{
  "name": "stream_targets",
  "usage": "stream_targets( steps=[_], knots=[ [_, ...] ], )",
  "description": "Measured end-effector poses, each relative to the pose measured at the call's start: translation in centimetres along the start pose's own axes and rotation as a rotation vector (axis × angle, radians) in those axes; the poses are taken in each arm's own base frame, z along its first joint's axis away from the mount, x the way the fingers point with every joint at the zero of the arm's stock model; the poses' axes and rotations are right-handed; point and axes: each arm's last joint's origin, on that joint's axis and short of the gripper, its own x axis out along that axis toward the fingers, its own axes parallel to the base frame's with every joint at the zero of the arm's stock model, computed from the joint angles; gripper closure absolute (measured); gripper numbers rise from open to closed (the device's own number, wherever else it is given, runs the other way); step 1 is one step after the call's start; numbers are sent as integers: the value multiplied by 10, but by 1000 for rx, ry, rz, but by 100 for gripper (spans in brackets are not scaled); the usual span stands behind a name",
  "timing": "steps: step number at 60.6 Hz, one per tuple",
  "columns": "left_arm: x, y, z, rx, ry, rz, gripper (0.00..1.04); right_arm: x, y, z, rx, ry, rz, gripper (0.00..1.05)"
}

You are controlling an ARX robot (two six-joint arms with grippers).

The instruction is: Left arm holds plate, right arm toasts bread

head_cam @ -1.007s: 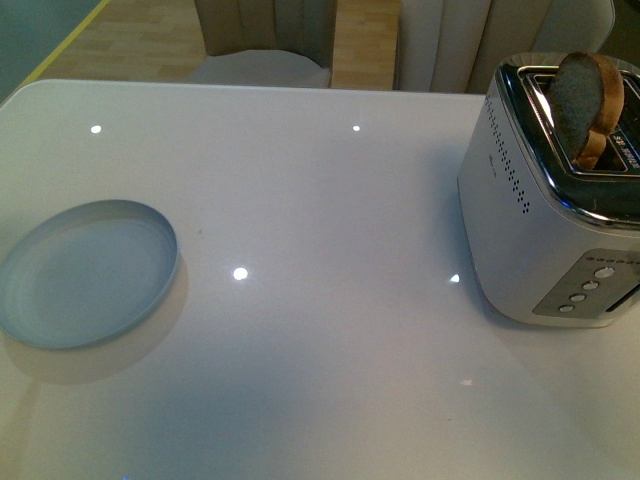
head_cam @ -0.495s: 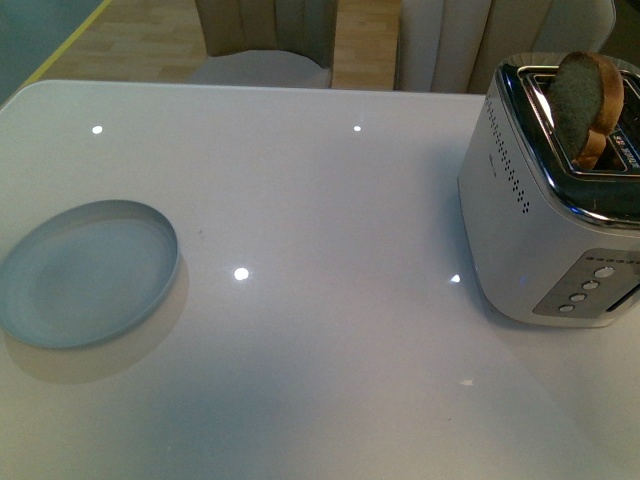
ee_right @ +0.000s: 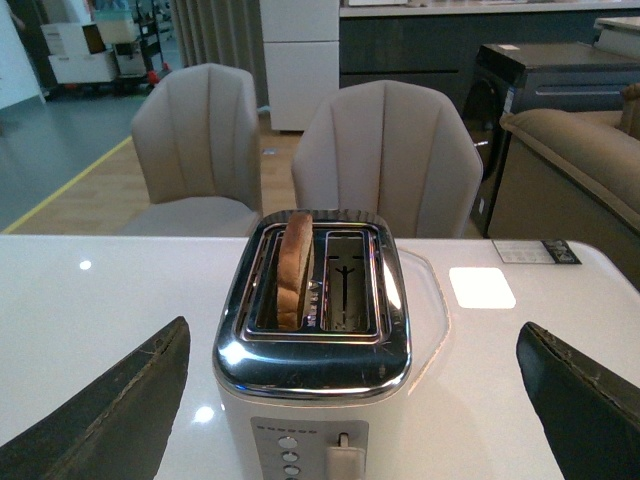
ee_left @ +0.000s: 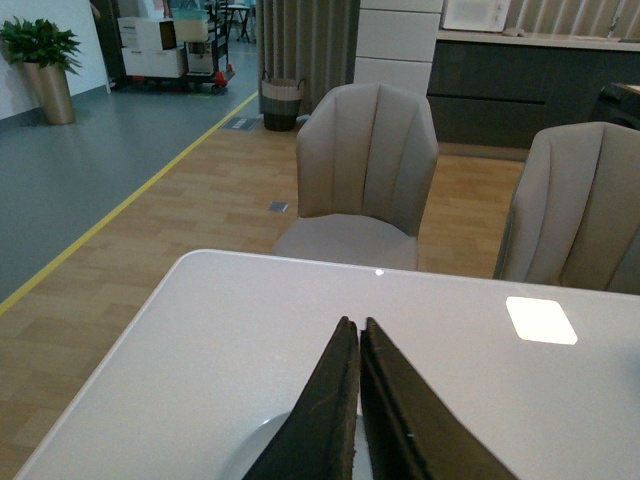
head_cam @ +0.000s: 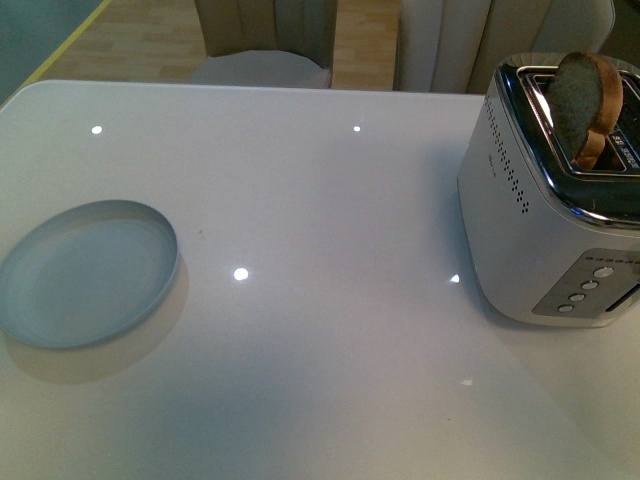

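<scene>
1. Pale blue-grey plate (head_cam: 87, 272) lies flat on the glossy white table (head_cam: 330, 200), on its left side, well apart from the toaster (head_cam: 545, 210).
2. Brown-crusted bread (head_cam: 588, 100) stands upright in one slot of the white and chrome toaster, its rounded top sticking out.
3. Left gripper (ee_left: 358, 340) has its dark jaws pressed together, holding nothing, above the plate's rim.
4. Right gripper (ee_right: 355, 390) hangs spread wide, the toaster between its fingers (ee_right: 110, 415), touching nothing.
5. Two beige chairs (ee_right: 385, 150) stand behind the table.
</scene>
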Motion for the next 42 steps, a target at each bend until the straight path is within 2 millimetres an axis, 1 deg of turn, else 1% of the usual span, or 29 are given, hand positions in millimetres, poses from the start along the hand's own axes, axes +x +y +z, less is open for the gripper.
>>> stream_targets(
  steps=[3,8,18,23,42],
  knots=[
    [-3,-4,-1,3,-2,26,102,0,0,0,0,0,0,9],
    [-9,-11,-4,5,0,-2,102,0,0,0,0,0,2,9],
    [-19,-11,-8,7,-1,0,102,0,0,0,0,0,1,9],
    [-24,-11,-17,7,-8,0,102,0,0,0,0,0,1,9],
    [-38,-11,-13,8,-19,0,102,0,0,0,0,0,1,9]
  ],
)
